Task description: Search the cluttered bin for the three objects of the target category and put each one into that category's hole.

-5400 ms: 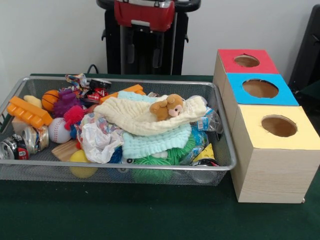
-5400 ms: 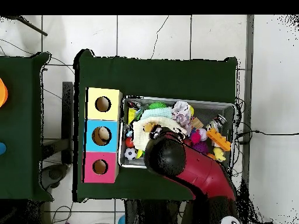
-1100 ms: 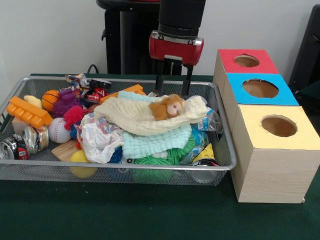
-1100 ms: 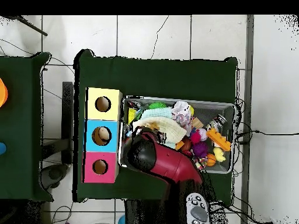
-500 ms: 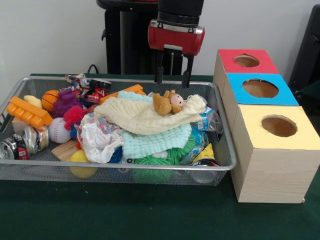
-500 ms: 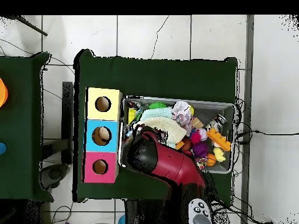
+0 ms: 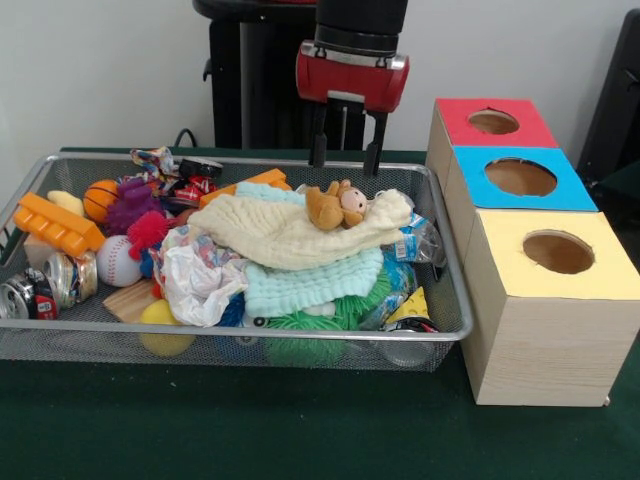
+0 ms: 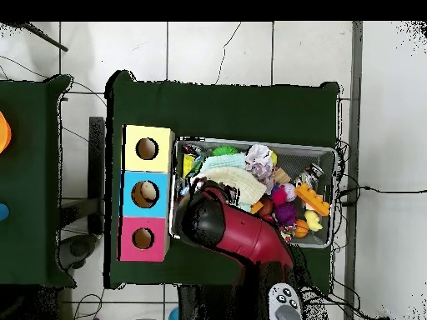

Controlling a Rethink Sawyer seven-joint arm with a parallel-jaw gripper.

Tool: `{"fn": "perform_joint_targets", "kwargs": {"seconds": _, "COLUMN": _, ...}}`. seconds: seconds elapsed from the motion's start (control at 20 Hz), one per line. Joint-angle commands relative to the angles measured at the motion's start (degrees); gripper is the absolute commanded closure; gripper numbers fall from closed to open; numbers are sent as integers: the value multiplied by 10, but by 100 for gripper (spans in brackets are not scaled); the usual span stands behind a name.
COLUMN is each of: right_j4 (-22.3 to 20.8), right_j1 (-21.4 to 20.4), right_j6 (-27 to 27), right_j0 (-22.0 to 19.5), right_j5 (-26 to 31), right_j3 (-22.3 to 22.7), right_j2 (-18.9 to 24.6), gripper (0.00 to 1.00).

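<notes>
Both black fingers (image 7: 318,140) of the red-cuffed gripper (image 7: 346,155) hang spread and empty above the tan-orange plush monkey (image 7: 335,205), which lies atop cloths in the silver wire-mesh bin (image 7: 440,262). Nothing shows inside the red-topped hole (image 7: 493,121) beyond the bin; seemingly no animal delivered yet.

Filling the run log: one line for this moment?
gripper: open, empty, above plush monkey | monkey: atop cream cloth in bin | red hole: empty

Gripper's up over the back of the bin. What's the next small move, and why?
Probably lower the open gripper toward the small tan plush toy. It lies exposed on the cream cloth, just below and slightly nearer the camera than the fingers, with nothing covering it.
</notes>
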Motion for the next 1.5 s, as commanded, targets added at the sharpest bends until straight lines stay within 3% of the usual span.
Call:
{"fn": "perform_joint_targets", "kwargs": {"seconds": 0.05, "right_j4": 17, "right_j1": 30, "right_j6": 121, "right_j0": -11, "right_j5": 18, "right_j3": 13, "right_j2": 26, "gripper": 0}}
{"fn": "perform_joint_targets", "kwargs": {"seconds": 0.7, "right_j4": 7, "right_j1": 66, "right_j6": 123, "right_j0": -17, "right_j5": -30, "right_j3": 16, "right_j2": 33, "gripper": 0}}
{"fn": "perform_joint_targets", "kwargs": {"seconds": 1.5, "right_j4": 5, "right_j1": 72, "right_j6": 120, "right_j0": -27, "right_j5": -36, "right_j3": 17, "right_j2": 43, "gripper": 0}}
